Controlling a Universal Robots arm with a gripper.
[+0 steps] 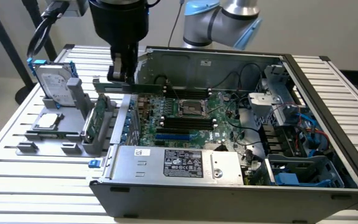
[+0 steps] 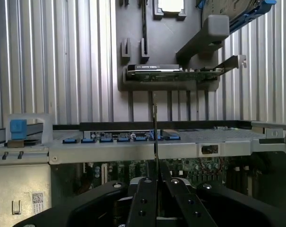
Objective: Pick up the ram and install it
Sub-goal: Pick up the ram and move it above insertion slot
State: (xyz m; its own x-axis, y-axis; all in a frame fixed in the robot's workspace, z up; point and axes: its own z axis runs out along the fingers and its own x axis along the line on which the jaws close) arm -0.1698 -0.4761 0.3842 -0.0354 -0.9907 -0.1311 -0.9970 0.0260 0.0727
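**Holding the ram above the case wall, long edge down**

Clamped between the closed fingers of the gripper point(image 1: 121, 80), the ram point(image 1: 145, 87) hangs over the open computer case point(image 1: 328, 116). It is above the case wall that faces the grey holder point(image 1: 73, 140), not yet down inside. The wrist view has the stick edge-on: a thin dark line point(image 2: 155, 137) rising out from between the gripper point(image 2: 156, 182) fingers. The grip is therefore on its two flat faces. That hold seems chosen to leave the contact edge free and pointing downward, as a slot would need.

In the exterior view the ram lies level. It runs roughly in line with the black memory slots point(image 1: 188, 122) on the motherboard point(image 1: 223, 112), which sit deeper inside the case and well apart from the stick. None of those slots appears to hold a stick, so the installing is not done.

Outside the case, the holder rests on the slatted tabletop point(image 1: 30, 172). It keeps the broader green card point(image 1: 95, 116) and the hard drive point(image 1: 54, 81) standing upright, probably so each can be taken from above. Both stand untouched beside the case.
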